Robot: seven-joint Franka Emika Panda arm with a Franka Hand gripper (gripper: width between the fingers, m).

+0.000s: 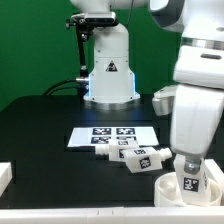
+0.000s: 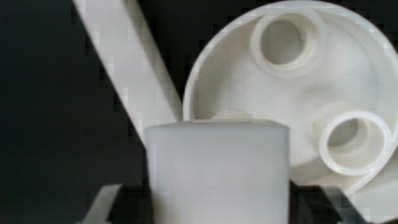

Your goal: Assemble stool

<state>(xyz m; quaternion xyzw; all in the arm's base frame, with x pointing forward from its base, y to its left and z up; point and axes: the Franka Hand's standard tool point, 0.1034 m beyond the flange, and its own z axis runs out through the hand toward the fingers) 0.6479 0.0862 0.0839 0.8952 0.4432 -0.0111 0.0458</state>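
Your arm reaches down steeply from above, its thick white forearm filling the exterior view's right, wrist pointing at the black table. The two-finger gripper [image 1: 189, 163] is clamped on a chunky white rectangular plastic leg [image 2: 214, 165], which sits squarely between the dark fingers [image 2: 114, 206]. That leg stands upright over the round white shallow-rimmed plastic seat [image 1: 168, 191]. The seat lies to the exterior view's right of the marker board [image 1: 113, 135], towards the camera. Your wrist view shows two round sockets in the seat just past the held leg. Two more tagged white legs [image 1: 141, 158] lie just beside the marker board's near edge.
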